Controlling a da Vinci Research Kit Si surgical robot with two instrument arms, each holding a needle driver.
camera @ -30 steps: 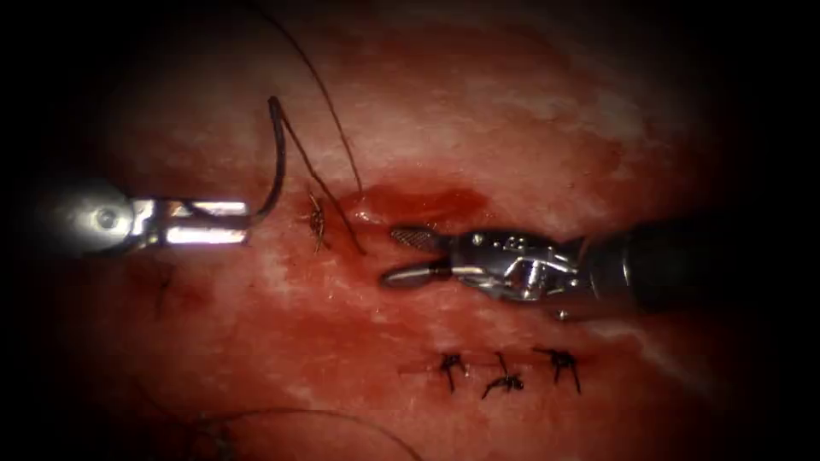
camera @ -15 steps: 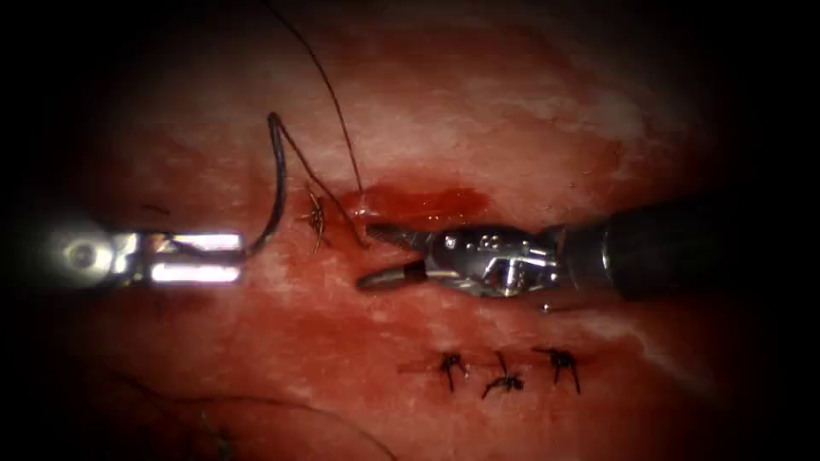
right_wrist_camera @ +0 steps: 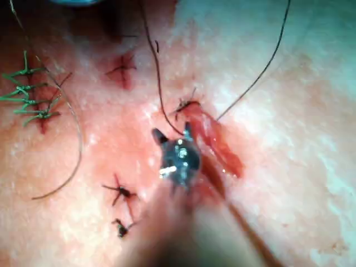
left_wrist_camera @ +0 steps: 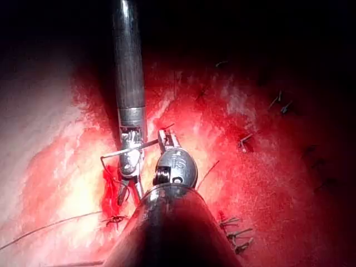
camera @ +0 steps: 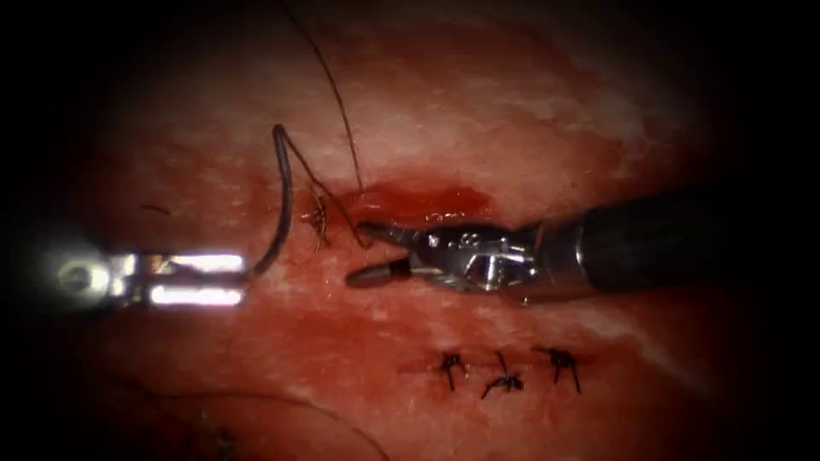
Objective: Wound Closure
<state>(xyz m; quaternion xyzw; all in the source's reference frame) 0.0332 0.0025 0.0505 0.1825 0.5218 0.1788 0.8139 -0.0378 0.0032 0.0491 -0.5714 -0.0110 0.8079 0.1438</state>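
My left tool (camera: 242, 275) is shut on the curved needle (camera: 282, 201) near its lower end, left of the cut (camera: 423, 201). The needle arcs upward, free of the tissue (camera: 512, 111). Thread (camera: 320, 192) runs from the needle's top end down past a knot (camera: 318, 218) at the cut's left end. My right tool (camera: 357, 253) reaches in from the right just below the cut, jaws open, and the thread's lower stretch sits between them. In the right wrist view the open jaws (right_wrist_camera: 172, 133) straddle the thread (right_wrist_camera: 158, 89). In the left wrist view my left tool (left_wrist_camera: 166, 139) grips the needle (left_wrist_camera: 119, 152).
A second strand of thread (camera: 337, 102) rises from the cut toward the top. Three tied stitches (camera: 504, 376) sit in a row below the right tool. Loose thread (camera: 325, 414) curves along the bottom. Red fluid (camera: 444, 198) pools in the cut.
My right tool has slid left with its jaws open, up to the thread beside the knot. My left tool has dropped slightly with the needle.
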